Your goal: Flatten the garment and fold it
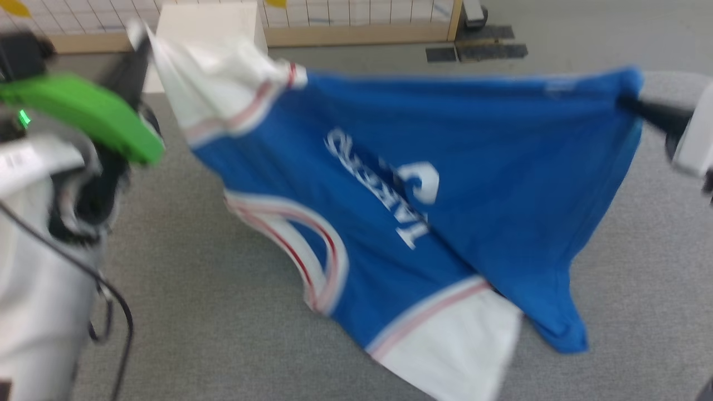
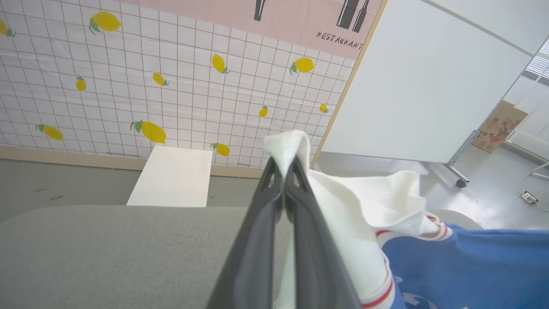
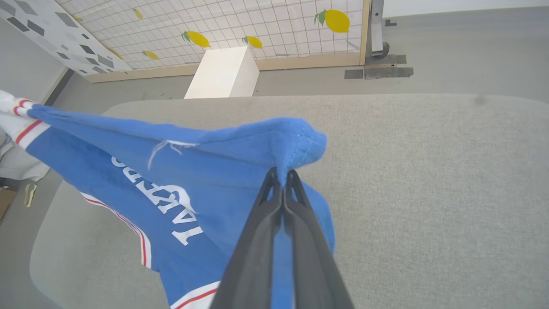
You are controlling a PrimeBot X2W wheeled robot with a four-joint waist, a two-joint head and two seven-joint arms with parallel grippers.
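Note:
The garment, a royal-blue T-shirt with white sleeves, striped trim and white lettering, hangs stretched in the air above the grey table. My left gripper is shut on a white sleeve tip at the upper left; in the left wrist view the gripper pinches that cloth between closed fingers. My right gripper is shut on a blue corner at the upper right, and the right wrist view shows the gripper clamped on it. The other white sleeve droops lowest, near the table.
A white box stands beyond the table's far edge, before a lemon-patterned tiled wall. A white partition is to its right. Dark floor patches lie beyond the table. My left arm's green cover is at the upper left.

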